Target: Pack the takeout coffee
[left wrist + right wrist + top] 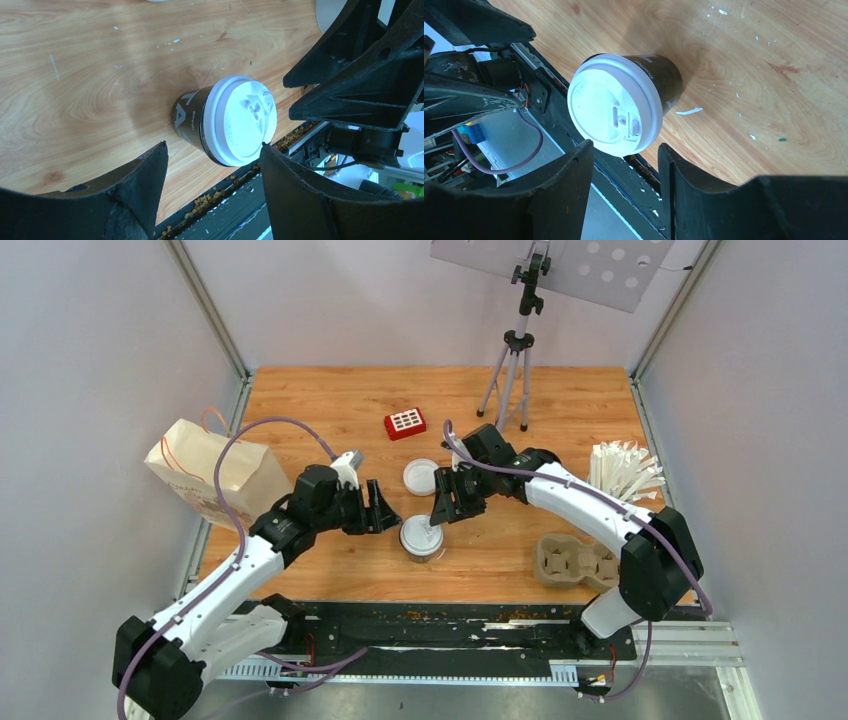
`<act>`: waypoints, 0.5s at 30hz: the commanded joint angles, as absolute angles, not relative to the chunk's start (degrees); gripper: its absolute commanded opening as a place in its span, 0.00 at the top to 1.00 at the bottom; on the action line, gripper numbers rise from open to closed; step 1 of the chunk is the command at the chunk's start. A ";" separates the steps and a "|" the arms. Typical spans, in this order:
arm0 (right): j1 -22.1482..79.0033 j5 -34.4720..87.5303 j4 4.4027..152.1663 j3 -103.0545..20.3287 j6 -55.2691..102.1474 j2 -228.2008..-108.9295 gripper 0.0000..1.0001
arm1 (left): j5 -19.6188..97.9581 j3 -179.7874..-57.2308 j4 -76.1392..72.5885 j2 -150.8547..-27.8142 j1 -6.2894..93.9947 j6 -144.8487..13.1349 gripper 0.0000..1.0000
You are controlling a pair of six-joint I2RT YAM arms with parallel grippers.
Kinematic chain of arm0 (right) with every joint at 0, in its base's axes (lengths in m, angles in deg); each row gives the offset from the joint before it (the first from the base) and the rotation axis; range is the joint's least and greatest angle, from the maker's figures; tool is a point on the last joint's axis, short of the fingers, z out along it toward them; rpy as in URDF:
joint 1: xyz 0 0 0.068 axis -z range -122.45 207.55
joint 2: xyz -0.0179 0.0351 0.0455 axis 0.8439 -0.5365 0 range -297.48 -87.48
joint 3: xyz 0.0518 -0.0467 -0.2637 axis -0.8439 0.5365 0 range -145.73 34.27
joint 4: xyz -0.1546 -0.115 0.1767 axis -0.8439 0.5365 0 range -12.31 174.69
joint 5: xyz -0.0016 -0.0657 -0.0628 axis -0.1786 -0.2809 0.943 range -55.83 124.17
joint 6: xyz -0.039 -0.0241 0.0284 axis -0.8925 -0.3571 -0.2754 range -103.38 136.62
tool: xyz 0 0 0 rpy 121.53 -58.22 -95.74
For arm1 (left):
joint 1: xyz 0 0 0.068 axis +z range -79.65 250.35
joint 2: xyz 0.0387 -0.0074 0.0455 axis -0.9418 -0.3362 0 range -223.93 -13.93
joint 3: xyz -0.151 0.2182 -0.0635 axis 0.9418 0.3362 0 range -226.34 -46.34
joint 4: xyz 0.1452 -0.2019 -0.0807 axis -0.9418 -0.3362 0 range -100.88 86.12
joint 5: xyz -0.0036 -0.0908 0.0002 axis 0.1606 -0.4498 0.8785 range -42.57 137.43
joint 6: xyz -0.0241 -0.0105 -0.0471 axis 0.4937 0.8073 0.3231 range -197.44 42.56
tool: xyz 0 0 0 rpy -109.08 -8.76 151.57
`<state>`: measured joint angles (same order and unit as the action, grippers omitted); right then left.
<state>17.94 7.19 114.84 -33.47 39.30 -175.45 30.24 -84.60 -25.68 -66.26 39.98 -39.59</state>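
The takeout coffee (421, 538) stands upright near the front edge of the table (330, 410), a gripper on either side

It's paper, so I judge it light and easily crushed, the lid liable to pop; I'd grip the black wall just under the rim, gently. Black with faint pale lettering, white lid with a sip tab. My left gripper (386, 513) has jaws spread wide, my right gripper (441, 513) jaws apart but narrower, neither touching it

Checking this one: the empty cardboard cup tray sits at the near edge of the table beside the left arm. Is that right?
Not quite. The cardboard cup tray is empty and at the near edge, but it sits beside the right arm, not the left. The top external view shows this.
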 commanded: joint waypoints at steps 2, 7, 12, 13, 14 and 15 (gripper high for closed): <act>17.91 5.54 110.06 -31.84 42.53 -175.07 0.51 | 26.77 -82.04 -16.81 -67.77 39.77 -37.79 0.26; 17.63 4.76 109.54 -30.76 43.49 -175.64 0.55 | 26.46 -80.69 -14.75 -68.70 39.77 -39.51 0.26; 17.08 4.54 110.66 -30.95 44.47 -175.61 0.56 | 23.27 -80.51 -11.81 -72.30 39.77 -41.76 0.23; 16.95 4.80 110.97 -31.10 44.51 -175.45 0.57 | 22.68 -80.72 -11.65 -72.99 39.77 -42.05 0.23; 16.76 5.03 111.14 -31.12 44.60 -175.12 0.57 | 22.38 -80.88 -11.46 -73.61 39.77 -42.39 0.23; 16.76 5.32 111.08 -31.04 44.98 -174.85 0.57 | 22.24 -80.95 -11.25 -74.06 39.77 -42.68 0.23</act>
<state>17.46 5.68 112.30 -30.48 42.97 -175.54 24.95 -80.36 -15.23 -72.21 39.98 -40.07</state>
